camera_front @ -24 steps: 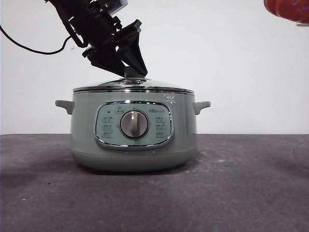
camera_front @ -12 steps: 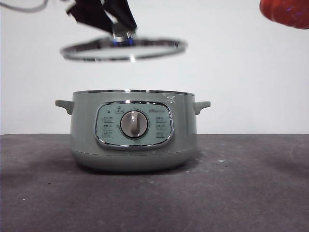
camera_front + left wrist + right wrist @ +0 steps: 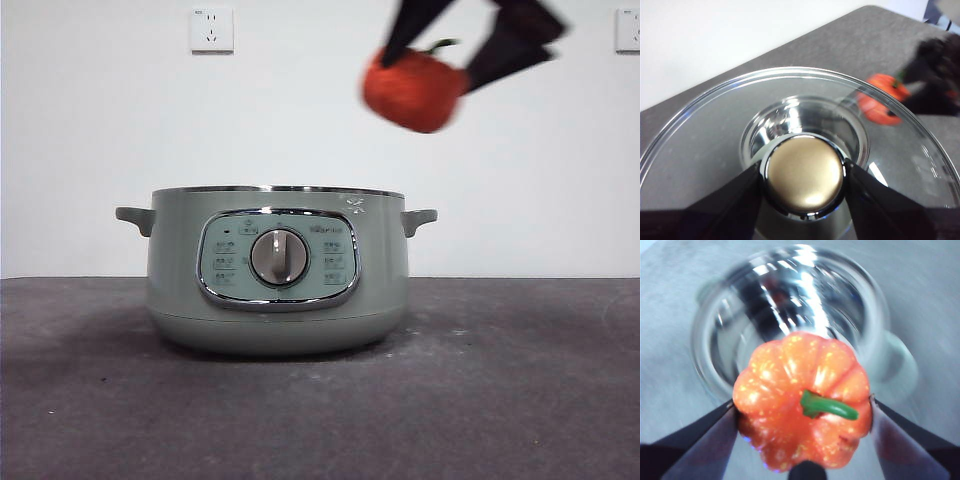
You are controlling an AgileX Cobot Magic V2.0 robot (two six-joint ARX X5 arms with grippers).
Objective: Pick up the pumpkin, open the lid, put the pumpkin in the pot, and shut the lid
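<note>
The lid (image 3: 805, 165) is held off the pot (image 3: 277, 270) by the left gripper (image 3: 804, 176), jaws clamped on its knob. The pumpkin (image 3: 413, 88) is gripped by the right gripper (image 3: 802, 415), seemingly above the rim; dropping and closing remain.

Dark grey, matte table (image 3: 520, 400) with a faintly speckled surface, extending to a white wall. The sage-green pot (image 3: 277, 270), lid removed, stands directly on it, left of centre, control panel facing the front view.

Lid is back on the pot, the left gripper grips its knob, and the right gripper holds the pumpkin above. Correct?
Not quite. The lid is off: the front view shows the pot open. The left gripper does grip its knob, and the right gripper holds the pumpkin above.
</note>
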